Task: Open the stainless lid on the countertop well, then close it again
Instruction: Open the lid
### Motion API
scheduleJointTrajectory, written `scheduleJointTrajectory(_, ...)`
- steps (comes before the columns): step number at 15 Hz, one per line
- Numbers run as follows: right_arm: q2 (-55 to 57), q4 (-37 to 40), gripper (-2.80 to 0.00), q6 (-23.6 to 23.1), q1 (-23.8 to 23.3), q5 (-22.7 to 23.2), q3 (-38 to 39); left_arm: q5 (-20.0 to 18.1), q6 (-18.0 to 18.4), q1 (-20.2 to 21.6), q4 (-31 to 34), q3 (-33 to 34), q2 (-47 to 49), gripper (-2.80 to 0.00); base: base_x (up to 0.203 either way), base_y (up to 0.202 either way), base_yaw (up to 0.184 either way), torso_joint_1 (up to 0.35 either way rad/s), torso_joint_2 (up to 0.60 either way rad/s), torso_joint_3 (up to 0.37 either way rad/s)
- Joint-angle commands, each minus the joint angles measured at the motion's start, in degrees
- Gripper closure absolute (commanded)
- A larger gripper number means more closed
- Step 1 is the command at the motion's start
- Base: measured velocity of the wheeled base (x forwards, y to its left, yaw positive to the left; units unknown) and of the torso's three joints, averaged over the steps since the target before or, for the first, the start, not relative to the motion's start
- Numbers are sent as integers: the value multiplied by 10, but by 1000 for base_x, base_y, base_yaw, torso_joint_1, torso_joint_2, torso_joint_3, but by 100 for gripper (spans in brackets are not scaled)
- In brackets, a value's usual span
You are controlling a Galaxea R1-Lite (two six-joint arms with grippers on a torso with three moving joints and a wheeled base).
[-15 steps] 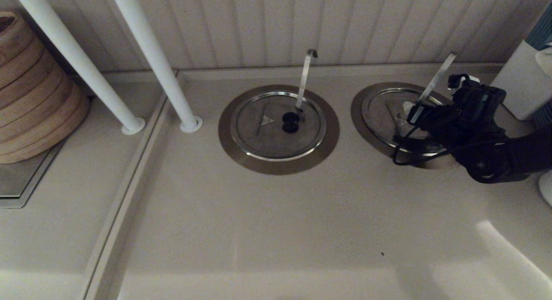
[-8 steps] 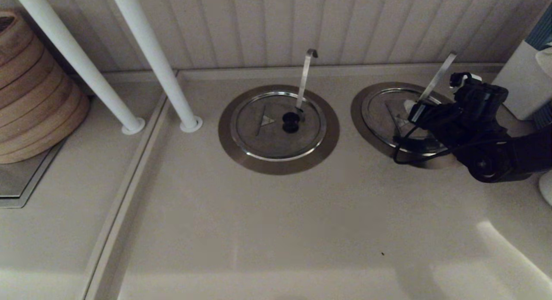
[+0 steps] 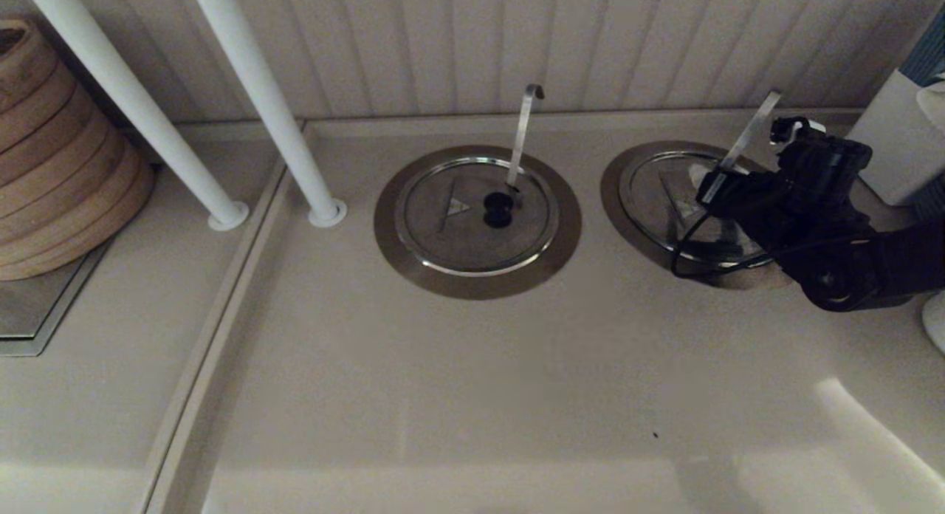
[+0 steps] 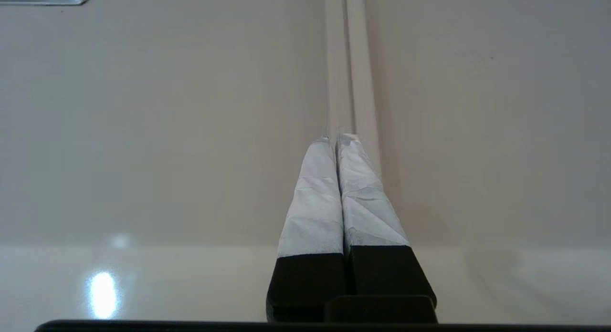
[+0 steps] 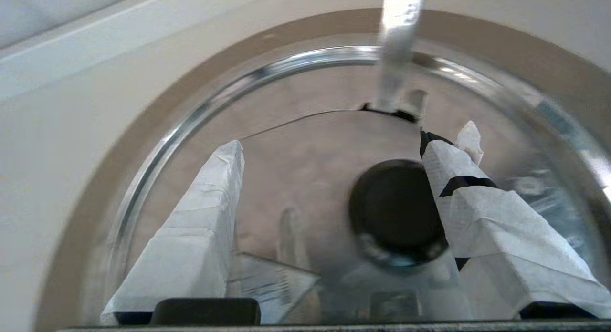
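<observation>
Two wrist views | right gripper [image 5: 329,146] jaws spread over stainless lid [image 5: 296,146] | left gripper [image 4: 338,140] jaws closed

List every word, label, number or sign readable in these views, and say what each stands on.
No words, brand names or numbers can be read in any view.
Small triangle mark, no text: on the twin lid with the hook-tipped handle.
On the stainless lid, beneath the open right gripper, any mark is too blurred to read.
Nothing legible by the shut left gripper.
</observation>
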Motion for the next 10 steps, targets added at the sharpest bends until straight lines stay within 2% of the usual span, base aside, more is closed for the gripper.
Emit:
scheduleJointTrajectory(1,-12,-1,-280,1,2,-1,1,1,0,0,0,0,1,0,0,0,0,0,0,0)
scheduleJointTrajectory(10,11,4,-280,-7,-4,-25,-1,1,0,0,0,0,1,0,0,0,0,0,0,0)
